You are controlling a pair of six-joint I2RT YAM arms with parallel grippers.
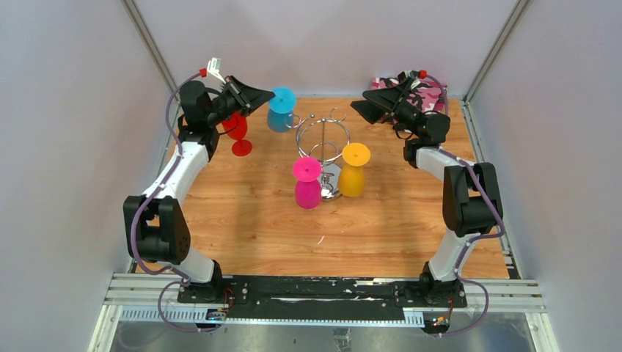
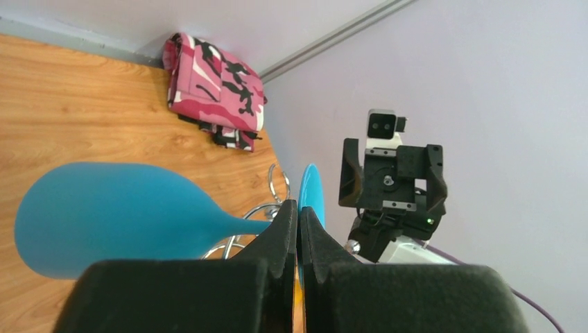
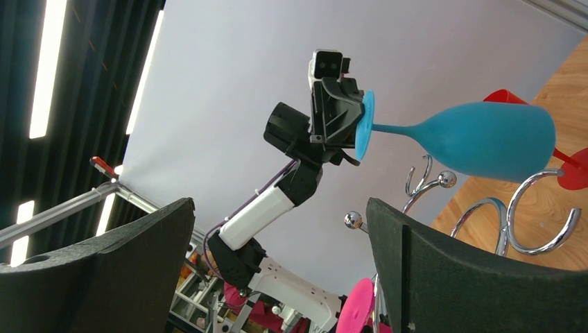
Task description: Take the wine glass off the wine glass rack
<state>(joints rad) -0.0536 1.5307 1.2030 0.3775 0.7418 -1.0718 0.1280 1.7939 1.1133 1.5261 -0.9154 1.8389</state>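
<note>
A blue wine glass (image 1: 279, 117) hangs upside down in the air, just left of the chrome wine glass rack (image 1: 323, 139). My left gripper (image 1: 268, 96) is shut on the rim of its round foot (image 2: 313, 189), and the bowl (image 2: 111, 218) points down toward the table. In the right wrist view the blue glass (image 3: 485, 139) has its stem free of the curled arms (image 3: 528, 216). A pink glass (image 1: 306, 183) and a yellow glass (image 1: 353, 171) hang upside down on the rack. My right gripper (image 1: 361, 108) stands open and empty at the back right, with nothing between its fingers (image 3: 388, 236).
A red wine glass (image 1: 238, 134) stands upright on the wooden table (image 1: 242, 227) behind the left arm. A pink camouflage cloth (image 1: 429, 91) lies folded in the back right corner. Grey walls close in the table on three sides.
</note>
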